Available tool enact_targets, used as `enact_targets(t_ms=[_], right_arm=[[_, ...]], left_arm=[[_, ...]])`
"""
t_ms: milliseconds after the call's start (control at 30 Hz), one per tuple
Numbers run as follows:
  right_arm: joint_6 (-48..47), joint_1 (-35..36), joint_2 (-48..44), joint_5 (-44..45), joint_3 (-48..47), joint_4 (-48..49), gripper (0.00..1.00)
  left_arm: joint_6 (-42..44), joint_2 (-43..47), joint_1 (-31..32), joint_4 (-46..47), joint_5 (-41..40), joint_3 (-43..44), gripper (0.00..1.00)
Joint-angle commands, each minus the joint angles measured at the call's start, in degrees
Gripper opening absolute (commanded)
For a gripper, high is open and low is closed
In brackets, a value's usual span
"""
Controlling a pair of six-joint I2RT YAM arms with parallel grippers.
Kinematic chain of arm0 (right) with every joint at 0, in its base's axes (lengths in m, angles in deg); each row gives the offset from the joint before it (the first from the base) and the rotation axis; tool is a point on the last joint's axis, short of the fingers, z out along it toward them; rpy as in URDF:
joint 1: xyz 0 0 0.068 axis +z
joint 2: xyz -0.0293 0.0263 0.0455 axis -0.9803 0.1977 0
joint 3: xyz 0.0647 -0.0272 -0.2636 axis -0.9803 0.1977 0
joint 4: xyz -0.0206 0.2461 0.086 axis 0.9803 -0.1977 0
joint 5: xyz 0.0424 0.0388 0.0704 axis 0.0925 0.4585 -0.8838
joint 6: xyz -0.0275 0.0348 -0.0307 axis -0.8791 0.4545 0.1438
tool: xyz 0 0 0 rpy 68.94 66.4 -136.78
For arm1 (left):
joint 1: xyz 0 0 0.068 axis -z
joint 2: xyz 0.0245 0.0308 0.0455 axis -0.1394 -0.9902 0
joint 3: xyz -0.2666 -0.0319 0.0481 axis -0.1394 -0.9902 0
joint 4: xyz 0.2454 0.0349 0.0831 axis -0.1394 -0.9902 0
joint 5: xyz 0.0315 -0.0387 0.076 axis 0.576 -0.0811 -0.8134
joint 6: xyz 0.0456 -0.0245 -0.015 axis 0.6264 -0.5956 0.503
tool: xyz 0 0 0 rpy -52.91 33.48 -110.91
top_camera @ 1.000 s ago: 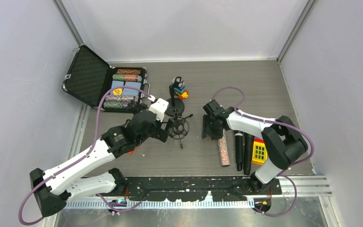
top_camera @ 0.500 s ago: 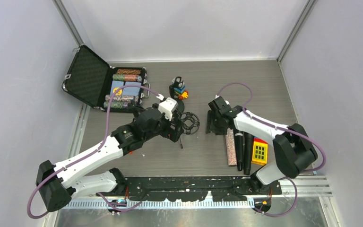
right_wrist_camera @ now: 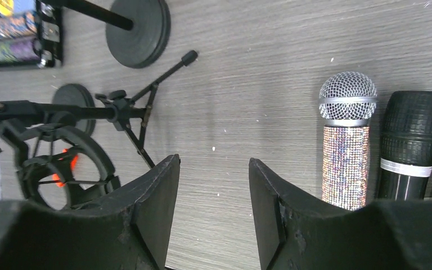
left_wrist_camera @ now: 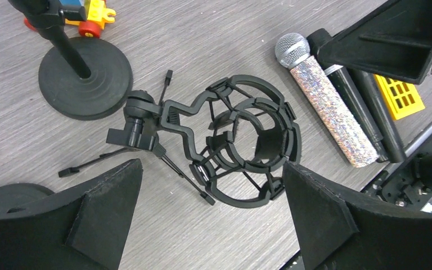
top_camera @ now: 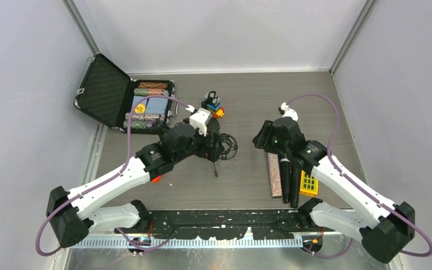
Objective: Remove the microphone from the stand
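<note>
A glittery silver-headed microphone (top_camera: 274, 174) (left_wrist_camera: 326, 107) (right_wrist_camera: 346, 157) lies flat on the table. It is apart from the stand (top_camera: 228, 146) (left_wrist_camera: 247, 146) (right_wrist_camera: 62, 163), a black shock-mount ring on folding legs that stands upright with nothing in the ring. My left gripper (top_camera: 212, 147) (left_wrist_camera: 212, 165) hovers open just above the ring, touching nothing. My right gripper (top_camera: 261, 136) (right_wrist_camera: 214, 160) hangs open over bare table between stand and microphone, and holds nothing.
Two black microphones (top_camera: 290, 181) (right_wrist_camera: 410, 146) lie beside the glittery one, with a yellow block (top_camera: 308, 183) to their right. A second stand's round base (left_wrist_camera: 84, 76) (right_wrist_camera: 138, 25) stands behind the ring. Toy blocks (top_camera: 214, 104) and an open chip case (top_camera: 138, 104) sit at the back left.
The left gripper slid right and the stand shifted right with it. The right arm drew back and rose away from the glittery microphone, which ended slightly further right.
</note>
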Motion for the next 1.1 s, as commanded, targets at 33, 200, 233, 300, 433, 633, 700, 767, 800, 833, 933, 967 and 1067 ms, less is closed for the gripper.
enact_targets(t_ms=[33,200,233,300,433,633,700,767,800,833,933,967,1067], right_arm=[[1.38,-0.19,-6.0,5.09,1.6,2.34,0.56],[3.33,-0.19,-12.59,8.91,5.59,7.19,0.6],[3.69,-0.19,-15.06,9.28,7.54,9.58,0.63],[4.79,-0.19,-19.04,10.04,10.37,12.87,0.66],[5.6,-0.19,-27.02,12.5,13.63,15.41,0.7],[5.9,-0.21,-35.4,15.92,13.71,12.42,0.7],[5.71,-0.19,-36.82,16.56,12.67,10.49,0.7],[5.47,-0.19,-37.67,17.36,11.5,8.35,0.7],[5.46,-0.23,-38.2,17.96,10.67,6.93,0.7],[5.5,-0.2,-38.6,18.29,10.0,6.38,0.7],[5.59,-0.2,-39.07,18.55,9.39,5.49,0.7],[5.61,-0.19,-39.14,18.42,9.33,5.35,0.7],[5.53,-0.25,-38.95,18.26,9.25,5.23,0.7]], left_arm=[[-2.03,8.04,-0.23,3.22,-0.79,-0.24,1.0],[0.01,15.59,-0.23,-0.73,-6.65,0.44,1.0],[0.22,16.9,-0.23,-0.39,-8.53,0.12,1.0],[-1.15,18.62,-0.23,0.38,-13.8,-0.17,1.0],[-1.29,18.54,-0.23,-5.51,-21.27,2.93,1.0],[-6.51,16.87,-0.23,-10.05,-33.22,4.63,1.0],[-7.28,17.31,-0.23,-10.24,-34.62,4.18,1.0],[-7.39,17.96,-0.23,-9.76,-35.81,3.58,1.0],[-7.28,18.24,-0.23,-9.77,-36.21,3.44,1.0],[-6.79,18.37,-0.23,-9.9,-36.65,3.34,1.0],[-6.84,18.75,-0.23,-10.64,-38.71,3.24,1.0],[-6.94,18.85,-0.23,-10.66,-39.27,3.11,1.0],[-7.22,19.37,-0.23,-10.55,-39.91,2.9,1.0]])
